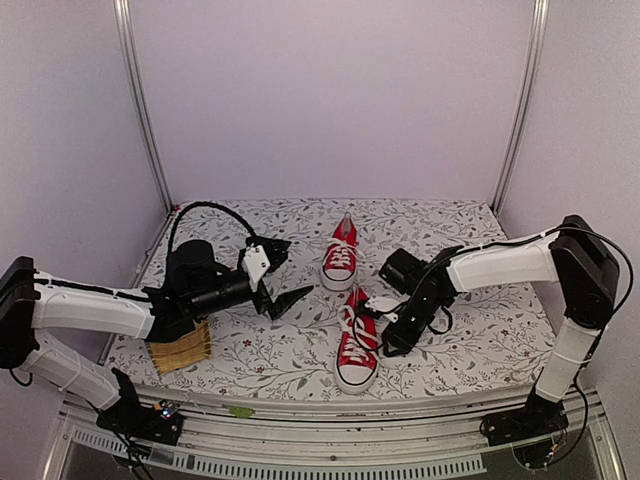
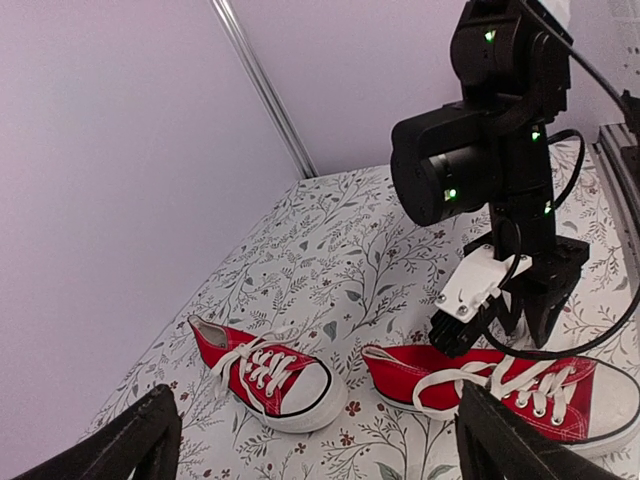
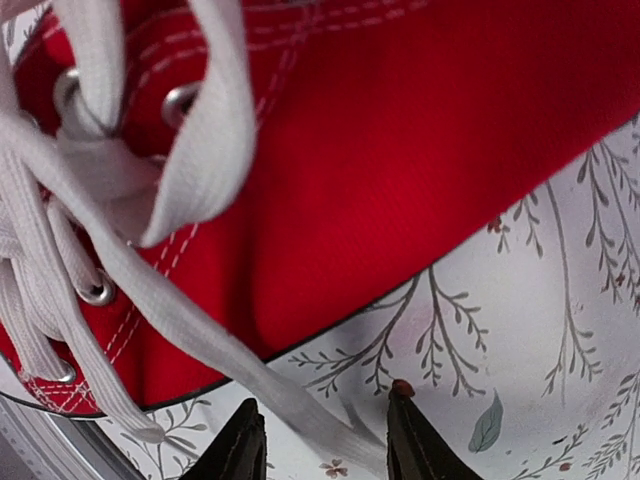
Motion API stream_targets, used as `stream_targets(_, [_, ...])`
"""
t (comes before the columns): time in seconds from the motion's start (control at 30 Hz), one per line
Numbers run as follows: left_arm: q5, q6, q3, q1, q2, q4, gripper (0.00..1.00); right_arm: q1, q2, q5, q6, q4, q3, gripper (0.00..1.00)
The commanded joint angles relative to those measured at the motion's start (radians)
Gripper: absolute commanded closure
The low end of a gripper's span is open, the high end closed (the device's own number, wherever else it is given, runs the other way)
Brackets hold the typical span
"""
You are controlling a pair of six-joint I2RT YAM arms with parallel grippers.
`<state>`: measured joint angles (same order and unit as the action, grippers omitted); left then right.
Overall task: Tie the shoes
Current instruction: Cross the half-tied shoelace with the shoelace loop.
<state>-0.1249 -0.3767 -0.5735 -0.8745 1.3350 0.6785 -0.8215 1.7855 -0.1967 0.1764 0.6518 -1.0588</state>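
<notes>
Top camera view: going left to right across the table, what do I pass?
Woven mat → left gripper → far shoe → right gripper.

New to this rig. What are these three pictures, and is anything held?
Two robot arms are bolted at the near edge of a table. The wide picture comes from a camera above and behind them; the other two come from a camera on each wrist. Two red shoes lie on the table, a far shoe and a near shoe. The left fingers stand open, empty. The right fingers are down beside the near shoe, apart, with its white lace running between them, not pinched.
</notes>
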Motion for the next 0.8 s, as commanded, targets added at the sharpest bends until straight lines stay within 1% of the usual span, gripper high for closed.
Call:
stream_targets(0.0, [-0.018, -0.019, -0.011, -0.006, -0.01, -0.011, 0.04, -0.02, 0.059, 0.044, 0.028, 0.015, -0.026, 0.72])
stream_targets(0.03, [-0.018, -0.019, -0.011, -0.007, -0.011, -0.011, 0.04, -0.022, 0.059, 0.051, 0.028, 0.021, -0.031, 0.85])
stream_targets(0.07, [-0.018, -0.022, -0.011, -0.007, -0.011, -0.011, 0.04, -0.022, 0.053, 0.055, 0.027, 0.026, -0.033, 0.94])
stream_targets(0.1, [-0.018, -0.021, -0.011, -0.006, -0.013, -0.011, 0.04, -0.023, 0.042, 0.057, 0.026, 0.032, -0.035, 0.98])
stream_targets(0.37, [-0.023, -0.021, -0.011, -0.007, -0.023, -0.012, 0.04, -0.036, -0.099, -0.042, 0.026, 0.093, -0.14, 0.99])
stream_targets(0.43, [-0.025, -0.022, -0.011, -0.007, -0.025, -0.014, 0.04, -0.048, -0.121, -0.083, 0.033, 0.089, -0.141, 0.99])
stream_targets(0.53, [-0.027, -0.027, -0.01, -0.006, -0.023, -0.016, 0.05, -0.073, -0.134, -0.129, 0.04, 0.087, -0.194, 0.99])
stream_targets(0.67, [-0.038, -0.028, -0.014, -0.006, -0.01, -0.028, 0.09, -0.104, -0.141, -0.176, 0.043, 0.096, -0.211, 0.99])
stream_targets(0.77, [-0.047, -0.024, -0.019, -0.006, 0.002, -0.041, 0.14, -0.108, -0.181, -0.218, 0.038, 0.091, -0.194, 0.99])
